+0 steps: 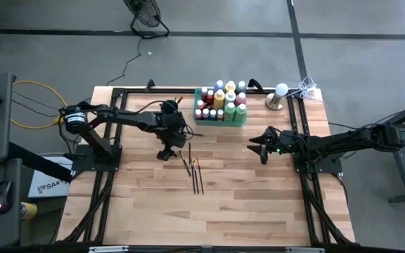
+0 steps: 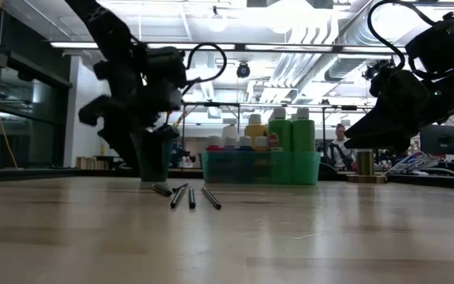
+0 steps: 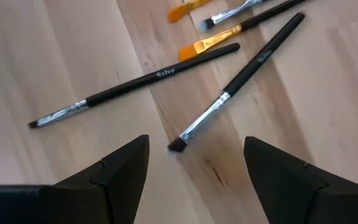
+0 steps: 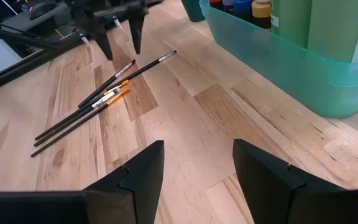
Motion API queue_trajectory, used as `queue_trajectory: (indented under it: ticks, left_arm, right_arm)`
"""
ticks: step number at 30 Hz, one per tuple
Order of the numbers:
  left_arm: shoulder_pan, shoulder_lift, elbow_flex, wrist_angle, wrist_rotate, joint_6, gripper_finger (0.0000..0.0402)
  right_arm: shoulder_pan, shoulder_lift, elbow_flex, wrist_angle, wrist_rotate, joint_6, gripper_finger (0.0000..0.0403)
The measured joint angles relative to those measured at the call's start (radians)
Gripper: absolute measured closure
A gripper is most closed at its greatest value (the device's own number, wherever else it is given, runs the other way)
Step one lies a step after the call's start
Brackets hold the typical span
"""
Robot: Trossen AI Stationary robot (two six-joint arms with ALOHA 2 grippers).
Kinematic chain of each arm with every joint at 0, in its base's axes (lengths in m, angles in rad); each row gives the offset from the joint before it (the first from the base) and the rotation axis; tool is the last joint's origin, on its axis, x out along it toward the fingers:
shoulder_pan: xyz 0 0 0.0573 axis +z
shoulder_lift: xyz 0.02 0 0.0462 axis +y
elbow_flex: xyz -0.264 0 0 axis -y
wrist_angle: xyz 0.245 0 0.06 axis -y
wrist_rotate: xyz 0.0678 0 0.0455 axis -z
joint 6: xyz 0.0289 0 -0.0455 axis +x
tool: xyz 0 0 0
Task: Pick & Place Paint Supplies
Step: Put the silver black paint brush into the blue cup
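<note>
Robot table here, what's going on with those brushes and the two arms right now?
The left gripper hangs open just over the loose paintbrushes lying on the wooden table, holding nothing. The right gripper waits open and empty to the side. The paint bottles already stand in the green tray.

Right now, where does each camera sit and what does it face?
High: overhead, straight down on table, both arms.
Low: tabletop height, facing brushes, green tray.
Left wrist: above brushes, open left claw.
Right wrist: facing tray, brushes, open right claw; left claw beyond.
All share the brushes.
</note>
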Motion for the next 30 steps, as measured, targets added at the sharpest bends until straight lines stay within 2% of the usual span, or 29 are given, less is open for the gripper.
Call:
queue_trajectory:
  ticks: [14,30]
  left_arm:
    - [0.001,0.015,-0.187,0.334,0.010,0.034,0.0193]
    - [0.000,0.017,-0.234,0.350,0.003,-0.001,0.0268]
  right_arm:
    - [0.000,0.000,0.000,0.000,-0.002,0.000,0.0217]
    - [0.000,0.000,0.000,-0.001,-0.002,0.000,0.0217]
